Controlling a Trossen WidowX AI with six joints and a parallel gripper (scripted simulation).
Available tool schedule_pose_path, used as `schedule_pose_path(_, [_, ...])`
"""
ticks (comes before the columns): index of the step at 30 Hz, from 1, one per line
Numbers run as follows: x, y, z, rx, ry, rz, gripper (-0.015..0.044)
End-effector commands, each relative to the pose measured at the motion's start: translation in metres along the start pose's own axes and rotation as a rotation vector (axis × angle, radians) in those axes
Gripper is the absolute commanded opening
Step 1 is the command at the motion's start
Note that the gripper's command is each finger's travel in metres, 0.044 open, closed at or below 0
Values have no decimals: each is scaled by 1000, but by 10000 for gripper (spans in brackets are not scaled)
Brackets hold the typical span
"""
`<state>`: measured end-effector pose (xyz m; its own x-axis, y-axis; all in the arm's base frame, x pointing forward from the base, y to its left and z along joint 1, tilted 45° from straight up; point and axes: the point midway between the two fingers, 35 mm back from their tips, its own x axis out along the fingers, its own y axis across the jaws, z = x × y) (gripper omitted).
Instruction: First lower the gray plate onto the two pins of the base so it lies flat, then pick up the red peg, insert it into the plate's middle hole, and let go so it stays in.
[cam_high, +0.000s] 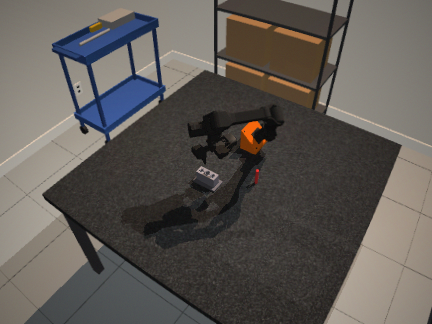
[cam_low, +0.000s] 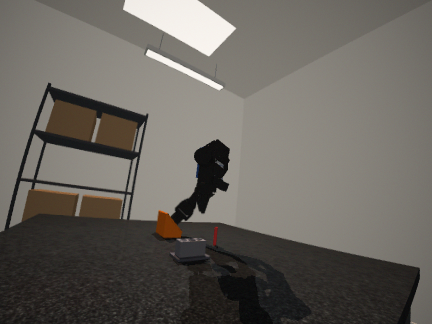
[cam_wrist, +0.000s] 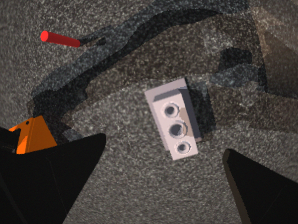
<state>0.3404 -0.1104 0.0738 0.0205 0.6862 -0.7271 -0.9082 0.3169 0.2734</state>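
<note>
The gray plate (cam_high: 207, 177) (cam_low: 190, 248) (cam_wrist: 185, 116) sits level on the base (cam_high: 216, 188) (cam_low: 175, 258) (cam_wrist: 164, 88), with no tilt visible. Three round holes show in its top; the middle one is empty of the peg. Whether pins fill the outer holes is too small to tell. The red peg (cam_high: 257, 176) (cam_low: 216, 236) (cam_wrist: 60, 38) stands upright on the table, apart from the base, on the robot's other side in the top view. My gripper (cam_high: 214, 152) (cam_wrist: 165, 147) is wide open and empty, raised above the plate and clear of it.
The arm's orange mount (cam_high: 252, 138) (cam_low: 167, 226) (cam_wrist: 38, 136) stands on the dark table (cam_high: 300, 225) behind the base. The arm's shadow falls across the table around the base and near the peg. A blue cart (cam_high: 120, 102) and a shelf with boxes (cam_high: 298, 52) stand beyond the table.
</note>
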Motion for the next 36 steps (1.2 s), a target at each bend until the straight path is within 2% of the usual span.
schedule_pose_path(1, [-7,32,26,411,3,-9,440])
schedule_pose_path(10, [-8,96,67,1216,-9,-20,440])
schedule_pose_path(25, [3,168,91,2110,-29,-12,440])
schedule_pose_path(36, [4,170,91,2149,-29,-11,440])
